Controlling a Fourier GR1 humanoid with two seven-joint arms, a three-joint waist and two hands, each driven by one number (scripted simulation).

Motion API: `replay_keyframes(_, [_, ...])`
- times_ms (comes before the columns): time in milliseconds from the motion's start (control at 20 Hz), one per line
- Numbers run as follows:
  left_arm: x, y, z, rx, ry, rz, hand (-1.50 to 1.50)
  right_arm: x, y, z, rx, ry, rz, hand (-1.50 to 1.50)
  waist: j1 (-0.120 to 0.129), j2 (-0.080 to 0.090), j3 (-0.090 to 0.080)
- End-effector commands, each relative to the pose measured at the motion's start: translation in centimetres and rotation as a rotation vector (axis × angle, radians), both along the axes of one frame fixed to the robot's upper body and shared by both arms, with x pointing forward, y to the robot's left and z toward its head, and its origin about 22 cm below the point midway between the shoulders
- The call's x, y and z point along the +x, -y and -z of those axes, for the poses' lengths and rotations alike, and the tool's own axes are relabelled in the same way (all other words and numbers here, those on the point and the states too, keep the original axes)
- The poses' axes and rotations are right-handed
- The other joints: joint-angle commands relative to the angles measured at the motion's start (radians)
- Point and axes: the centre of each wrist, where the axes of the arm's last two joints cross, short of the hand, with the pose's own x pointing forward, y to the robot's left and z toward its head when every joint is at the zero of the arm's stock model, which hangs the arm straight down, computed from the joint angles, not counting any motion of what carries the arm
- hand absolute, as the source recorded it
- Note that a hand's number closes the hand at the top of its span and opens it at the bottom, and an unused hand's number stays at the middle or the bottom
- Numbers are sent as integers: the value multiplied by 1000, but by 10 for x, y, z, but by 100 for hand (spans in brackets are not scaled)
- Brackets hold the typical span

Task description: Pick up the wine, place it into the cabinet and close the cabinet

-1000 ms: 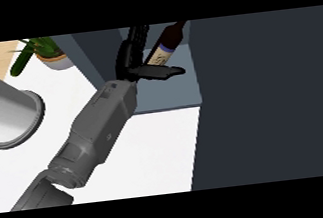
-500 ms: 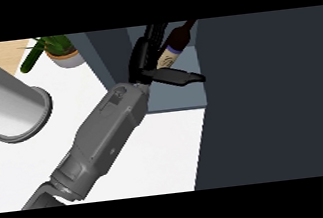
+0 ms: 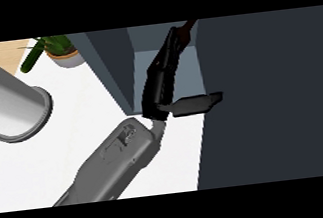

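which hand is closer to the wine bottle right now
Left. The left hand is inside the cabinet, its fingers stretched up beside the wine bottle. The right hand is not in view.

left hand [image 3: 162, 75]: carried deeper into the cabinet [image 3: 112, 61]
wine [image 3: 186, 26]: label no longer seen; only a dark tip is shown

White table [image 3: 83, 115]; potted plant [image 3: 57, 50] at its far side; a large grey cylinder [image 3: 7, 98] stands left of the plant, nearer.

Steep head view over counter [image 3: 30, 168]
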Motion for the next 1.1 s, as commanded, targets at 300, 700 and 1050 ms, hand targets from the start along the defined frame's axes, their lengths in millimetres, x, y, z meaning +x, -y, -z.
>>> replay_keyframes(300, [-107, 10, 1, -158, -25, -30, -150, -22, -6, -6, 10, 30, -4, -150, -5, -1, -2])
replay_keyframes(700, [-161, -22, -9, -199, -62, 1, 150, -10, -1, 3, -7, 21, 19, -150, -10, 8, 0])
replay_keyframes(1050, [-181, -74, 1, -177, -56, 81, 150, -19, -18, 4, -60, -40, -152, 150, -10, 8, -2])
